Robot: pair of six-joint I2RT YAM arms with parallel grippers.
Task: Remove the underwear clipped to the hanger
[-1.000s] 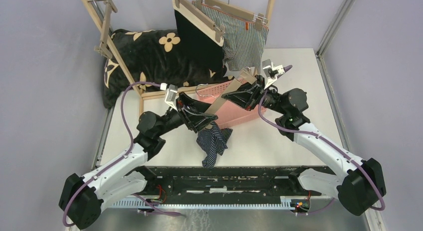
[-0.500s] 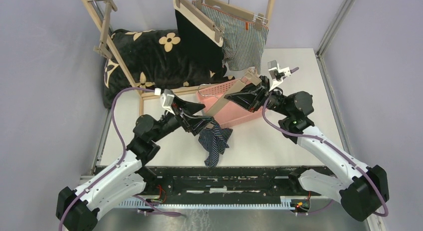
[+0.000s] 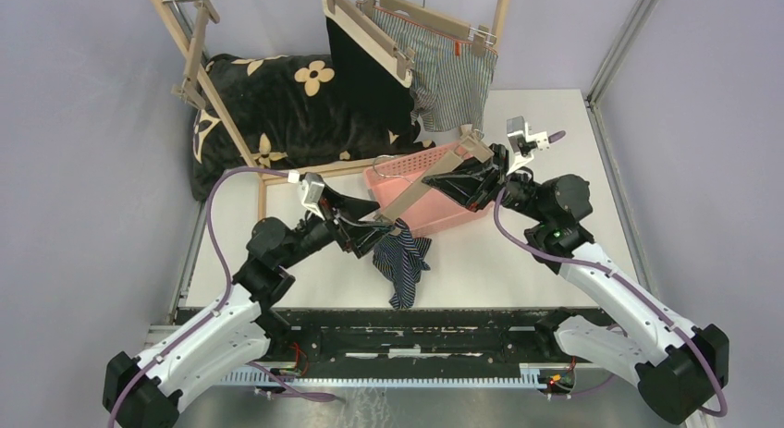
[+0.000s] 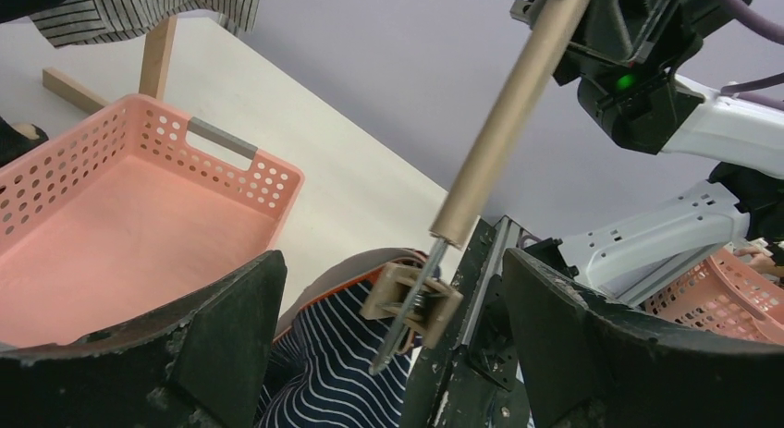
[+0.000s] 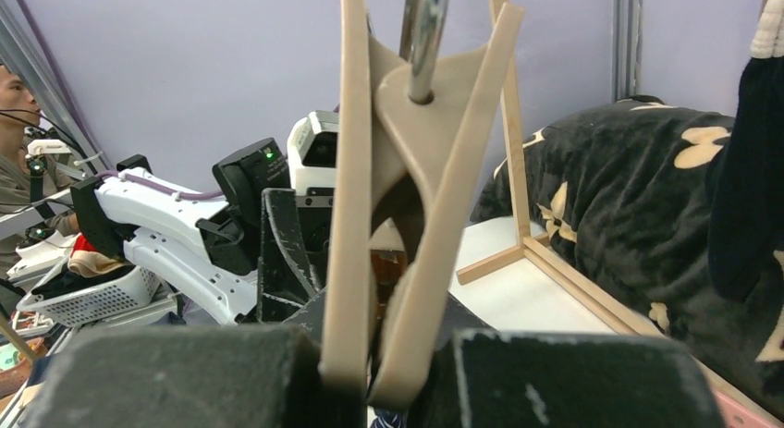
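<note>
Navy boxers [image 3: 402, 262] with pale stripes dangle at about 6 o'clock on the table in the top view. Their waistband seems pinched by the clip [image 4: 411, 299] at the low end of a tan hanger [image 3: 407, 199]. At their 10 o'clock the left gripper [image 3: 377, 229] is spread wide, its fingers [image 4: 222, 326] flanking that clip without touching it.

I judge the step in hand to be freeing this one clip. The next move calls for the fingers to close squarely on the clip's wings and spring it, with the hanger kept steady so the cloth drops.

At the boxers' 1 o'clock the pink basket [image 3: 442, 211] sits under the hanger, and the left wrist view shows nothing in it. Further right, the right gripper [image 5: 370, 363] is clenched on the hanger's upper end.

At 12 o'clock on the wooden rack [image 3: 199, 72], black boxers [image 3: 365, 72] and, to their right, grey-striped boxers [image 3: 448, 77] hang clipped, not yet removed.
</note>
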